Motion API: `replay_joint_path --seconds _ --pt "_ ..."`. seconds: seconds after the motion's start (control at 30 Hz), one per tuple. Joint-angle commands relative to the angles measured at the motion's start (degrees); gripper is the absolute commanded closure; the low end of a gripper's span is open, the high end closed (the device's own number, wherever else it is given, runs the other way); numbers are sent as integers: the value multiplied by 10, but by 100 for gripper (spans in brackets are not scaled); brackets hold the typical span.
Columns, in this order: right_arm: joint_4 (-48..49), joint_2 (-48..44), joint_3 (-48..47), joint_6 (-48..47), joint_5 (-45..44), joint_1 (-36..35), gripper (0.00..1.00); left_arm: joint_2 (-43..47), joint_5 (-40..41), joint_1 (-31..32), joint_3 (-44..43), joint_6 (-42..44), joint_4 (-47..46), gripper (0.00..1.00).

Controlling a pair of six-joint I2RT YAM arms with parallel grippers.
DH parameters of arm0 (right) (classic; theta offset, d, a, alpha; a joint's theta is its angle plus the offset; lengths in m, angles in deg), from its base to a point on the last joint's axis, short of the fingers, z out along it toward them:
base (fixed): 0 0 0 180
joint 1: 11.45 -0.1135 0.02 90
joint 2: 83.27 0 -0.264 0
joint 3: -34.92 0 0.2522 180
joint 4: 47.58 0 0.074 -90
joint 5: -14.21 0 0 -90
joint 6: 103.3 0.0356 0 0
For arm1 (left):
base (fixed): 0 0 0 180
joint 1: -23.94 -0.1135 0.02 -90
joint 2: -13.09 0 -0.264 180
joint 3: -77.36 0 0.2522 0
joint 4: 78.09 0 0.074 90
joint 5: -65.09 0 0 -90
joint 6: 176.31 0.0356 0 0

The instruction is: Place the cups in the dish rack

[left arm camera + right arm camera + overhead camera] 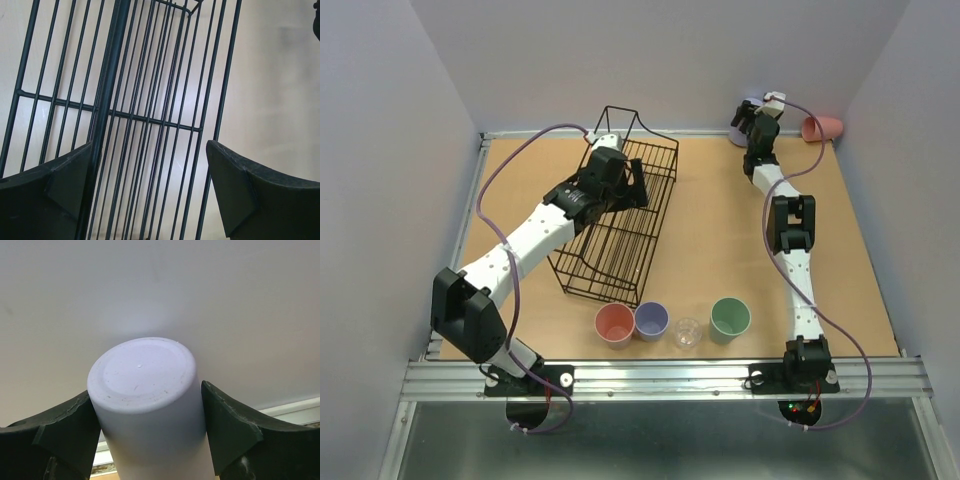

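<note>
The black wire dish rack (620, 215) lies on the table left of centre, and its bars (150, 100) fill the left wrist view. My left gripper (623, 186) (149, 146) hovers over it, open, nothing between its fingers. At the back wall my right gripper (752, 118) (148, 392) has both fingers pressed against the sides of a lavender cup (145, 375) (748, 104) whose base faces the camera. A salmon cup (823, 128) lies on its side in the far right corner. Near the front edge stand a salmon cup (615, 324), a lavender cup (651, 321), a clear cup (687, 333) and a green cup (730, 318).
White walls enclose the table on the left, back and right. A metal rail (660, 378) runs along the front edge by the arm bases. Bare tabletop (720, 230) lies between the rack and the right arm.
</note>
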Motion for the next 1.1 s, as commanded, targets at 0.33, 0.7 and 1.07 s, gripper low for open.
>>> replay_joint_path --seconds 0.33,0.7,1.07 --pt "-4 -105 101 -42 -54 -13 100 86 27 -11 45 34 -16 2" --pt "19 -322 351 -8 -70 -43 100 157 30 -13 88 58 -47 2" --pt "-52 -569 536 264 -86 -82 100 234 24 -15 102 97 -89 1"
